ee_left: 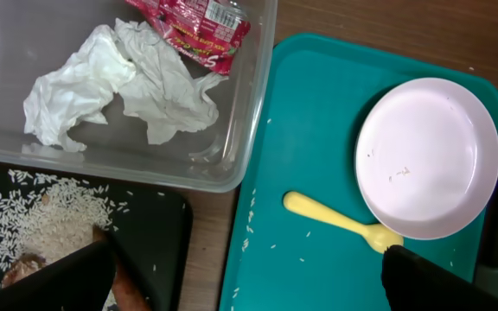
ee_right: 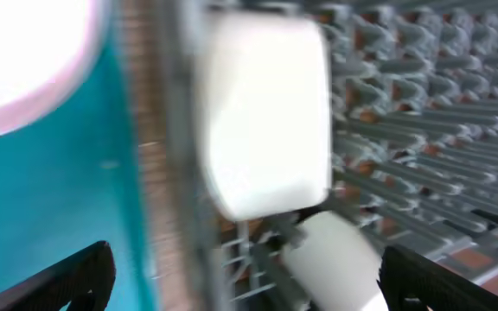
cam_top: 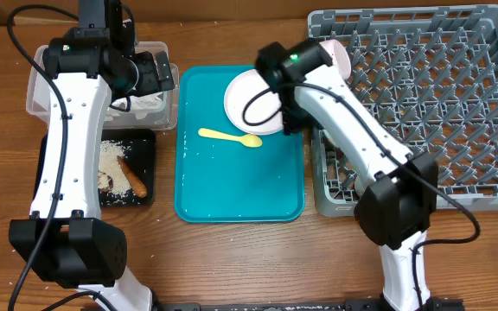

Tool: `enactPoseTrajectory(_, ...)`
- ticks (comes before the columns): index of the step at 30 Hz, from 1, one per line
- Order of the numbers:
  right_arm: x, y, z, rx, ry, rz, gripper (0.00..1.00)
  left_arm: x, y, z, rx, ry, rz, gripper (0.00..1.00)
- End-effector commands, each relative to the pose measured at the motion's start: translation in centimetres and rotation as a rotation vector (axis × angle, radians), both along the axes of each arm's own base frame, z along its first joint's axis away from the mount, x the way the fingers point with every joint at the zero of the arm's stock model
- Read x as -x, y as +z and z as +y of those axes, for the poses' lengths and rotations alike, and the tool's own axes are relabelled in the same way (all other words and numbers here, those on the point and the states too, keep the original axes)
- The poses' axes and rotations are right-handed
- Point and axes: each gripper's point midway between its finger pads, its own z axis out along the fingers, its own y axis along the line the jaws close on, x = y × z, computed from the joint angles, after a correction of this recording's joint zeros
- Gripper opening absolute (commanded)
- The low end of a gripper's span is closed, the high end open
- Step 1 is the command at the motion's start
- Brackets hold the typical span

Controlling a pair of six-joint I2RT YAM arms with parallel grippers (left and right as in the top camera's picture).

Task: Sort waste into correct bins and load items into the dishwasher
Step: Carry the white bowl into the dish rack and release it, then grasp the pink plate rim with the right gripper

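- Two items overhead: white round plate (cam_top: 251,102), yellow plastic spoon (cam_top: 230,136), on teal serving tray (cam_top: 232,190).
- Left wrist: left gripper (ee_left: 247,250) spread wide; crumpled white paper napkin (ee_left: 119,86) inside clear plastic tub (ee_left: 249,112).
- Right wrist, blurred: right gripper (ee_right: 247,252) fingers apart, above grey pegged plastic rack (ee_right: 422,95).
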Motion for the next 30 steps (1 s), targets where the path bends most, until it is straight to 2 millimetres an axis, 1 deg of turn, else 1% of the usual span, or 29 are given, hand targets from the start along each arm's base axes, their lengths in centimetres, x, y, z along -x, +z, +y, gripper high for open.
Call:
enactPoseTrajectory(1,-0.5,2.8,5.2,-0.206,0.073,-0.068,1.0,0.0,1.0,0.0,-0.007,-0.024,-0.03,1.0)
enactPoseTrajectory(2,-0.8,3.1,6.2,-0.249,0.081,-0.086,1.0,0.0,1.0,0.0,-0.007,-0.024,-0.03,1.0)
enactPoseTrajectory(4,-2.1,3.4,8.2,-0.34,0.094,-0.138,1.0,0.0,1.0,0.0,-0.007,-0.024,-0.03,1.0)
enactPoseTrajectory(6,-3.4,3.4,9.4,-0.393,0.101,-0.189,1.0,0.0,1.0,0.0,-0.007,-0.024,-0.03,1.0)
enactPoseTrajectory(7,-4.0,3.3,10.1,-0.425,0.105,-0.208,0.98,0.0,1.0,0.0,-0.007,-0.024,-0.03,1.0)
enactPoseTrajectory(8,-5.2,3.2,11.3,-0.479,0.102,-0.249,0.89,0.0,1.0,0.0,-0.007,-0.024,-0.03,1.0)
enactPoseTrajectory(9,-5.9,2.9,11.8,-0.503,0.072,-0.281,0.85,0.0,1.0,0.0,-0.007,-0.024,-0.03,1.0)
enactPoseTrajectory(10,-6.6,1.7,12.1,-0.541,-0.025,-0.316,0.77,0.0,1.0,0.0,-0.007,-0.024,-0.03,1.0)
enactPoseTrajectory(11,-6.7,0.7,11.9,-0.556,-0.105,-0.321,0.75,0.0,1.0,0.0,-0.007,-0.024,-0.03,1.0)
enactPoseTrajectory(12,-6.6,0.0,11.6,-0.558,-0.15,-0.319,0.75,0.0,1.0,0.0,-0.007,-0.024,-0.03,1.0)
enactPoseTrajectory(13,-6.4,-1.2,11.3,-0.558,-0.21,-0.313,0.74,0.0,1.0,0.0,-0.007,-0.024,-0.03,1.0)
enactPoseTrajectory(14,-6.0,-2.6,11.1,-0.554,-0.263,-0.304,0.7,0.0,1.0,0.0,-0.007,-0.024,-0.03,1.0)
enactPoseTrajectory(15,-5.5,-4.3,10.7,-0.544,-0.314,-0.29,0.65,0.0,1.0,0.0,-0.007,-0.024,-0.03,1.0)
enactPoseTrajectory(16,-5.1,-5.9,10.3,-0.532,-0.342,-0.278,0.63,0.0,1.0,0.0,-0.007,-0.024,-0.03,1.0)
enactPoseTrajectory(18,-4.6,-7.8,10.0,-0.522,-0.372,-0.268,0.59,0.0,1.0,0.0,-0.007,-0.024,-0.03,1.0)
enactPoseTrajectory(20,-4.5,-9.7,9.8,-0.529,-0.389,-0.275,0.56,0.0,1.0,0.0,-0.007,-0.024,-0.03,1.0)
enactPoseTrajectory(22,-4.5,-10.8,9.5,-0.535,-0.416,-0.283,0.54,0.0,1.0,0.0,-0.007,-0.024,-0.03,1.0)
enactPoseTrajectory(23,-4.5,-11.9,8.8,-0.536,-0.452,-0.287,0.53,0.0,1.0,0.0,-0.007,-0.024,-0.03,1.0)
enactPoseTrajectory(27,-5.2,-13.0,7.9,-0.55,-0.475,-0.303,0.49,0.0,1.0,0.0,-0.007,-0.024,-0.03,1.0)
enactPoseTrajectory(30,-5.3,-14.0,8.1,-0.56,-0.48,-0.286,0.39,0.0,1.0,0.0,-0.007,-0.024,-0.03,1.0)
